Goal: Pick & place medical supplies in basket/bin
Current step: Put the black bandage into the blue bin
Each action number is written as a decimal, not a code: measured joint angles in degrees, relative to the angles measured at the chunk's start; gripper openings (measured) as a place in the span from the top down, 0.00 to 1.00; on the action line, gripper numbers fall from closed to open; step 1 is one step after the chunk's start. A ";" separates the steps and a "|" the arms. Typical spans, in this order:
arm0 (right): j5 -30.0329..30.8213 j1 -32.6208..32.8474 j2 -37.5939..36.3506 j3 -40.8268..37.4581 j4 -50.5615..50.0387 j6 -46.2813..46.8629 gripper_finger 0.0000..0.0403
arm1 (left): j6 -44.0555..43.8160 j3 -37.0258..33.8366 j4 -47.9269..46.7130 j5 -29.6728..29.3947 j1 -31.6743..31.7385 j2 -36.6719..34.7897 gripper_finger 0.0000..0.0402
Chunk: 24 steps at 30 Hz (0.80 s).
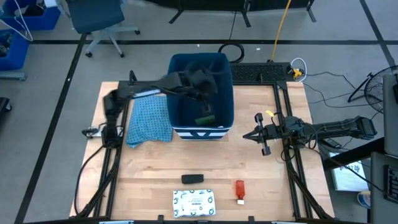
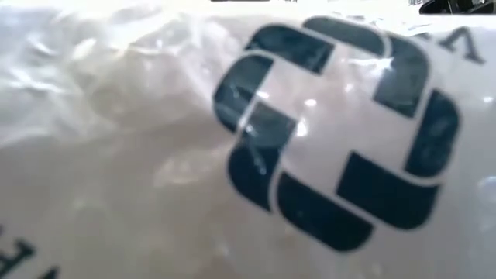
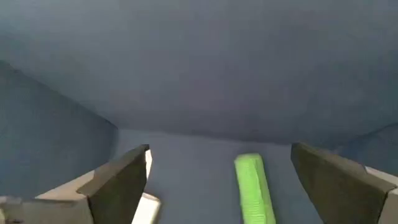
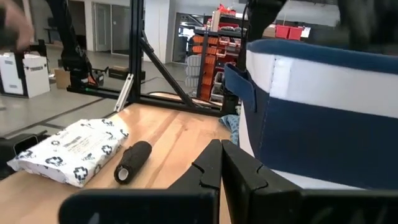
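Note:
The dark-blue bin (image 1: 202, 93) stands at the table's far middle. My left gripper (image 1: 203, 86) reaches into it from the left, open, above the green box (image 1: 205, 119) lying on the bin's floor. In the left wrist view the green box (image 3: 254, 190) shows below and between the open fingers (image 3: 121, 183), untouched. The black bar (image 1: 192, 178), white patterned packet (image 1: 194, 203) and red white-tipped tube (image 1: 240, 190) lie on the near table. My right gripper (image 1: 249, 135) waits shut to the bin's right. The orange pill bottle is partly in view on the bin's floor.
A light blue cloth (image 1: 149, 121) lies left of the bin. The packet (image 2: 310, 155) fills the low view. In the right wrist view the black bar (image 4: 132, 162) and packet (image 4: 68, 152) lie ahead, with the bin's wall (image 4: 323, 106) beside them. Bare wood lies between bin and near items.

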 joint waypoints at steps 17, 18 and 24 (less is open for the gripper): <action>0.04 0.00 0.20 0.00 -0.05 0.11 1.00 | -8.71 -30.58 -3.40 -5.33 -13.65 -49.44 0.65; 0.04 0.00 0.20 0.00 -0.05 0.75 1.00 | -9.05 -34.89 -0.84 -6.20 -14.64 -52.55 0.73; 0.10 0.00 0.21 0.00 -0.35 2.04 1.00 | -15.53 -59.81 15.30 -3.68 -16.99 -69.22 0.97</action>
